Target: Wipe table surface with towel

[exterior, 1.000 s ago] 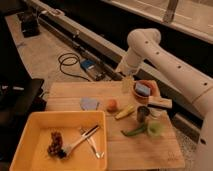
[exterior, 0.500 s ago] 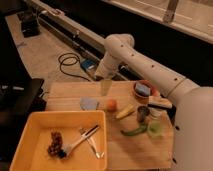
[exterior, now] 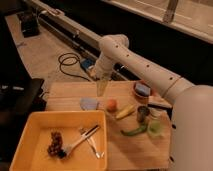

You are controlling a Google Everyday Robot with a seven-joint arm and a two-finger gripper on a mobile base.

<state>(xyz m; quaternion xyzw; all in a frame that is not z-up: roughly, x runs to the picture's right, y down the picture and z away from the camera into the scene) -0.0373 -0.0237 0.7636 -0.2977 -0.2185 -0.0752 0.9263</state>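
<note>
Wood table (exterior: 142, 152) — towel (exterior: 90, 103), orange (exterior: 112, 104), banana (exterior: 126, 112), yel. tray (exterior: 37, 131); jaws above towel.

Small towel (exterior: 90, 103), pale blue-grey, a soft-edged patch of cloth. Lying low and roughly flat on the surface (exterior: 67, 93), in its back left part, a little in from the far edge and from the left edge. Spread out roughly square rather than bunched; folds too faint to make out. Light wooden surface, pale tan, rectangular and level, with plain wood showing along the far edge and at the near right corner. Pale, tapered hand (exterior: 101, 89) pointing straight down over the back left part of the surface, above the towel's far right edge. Hanging clear of the cloth, not touching it.
</note>
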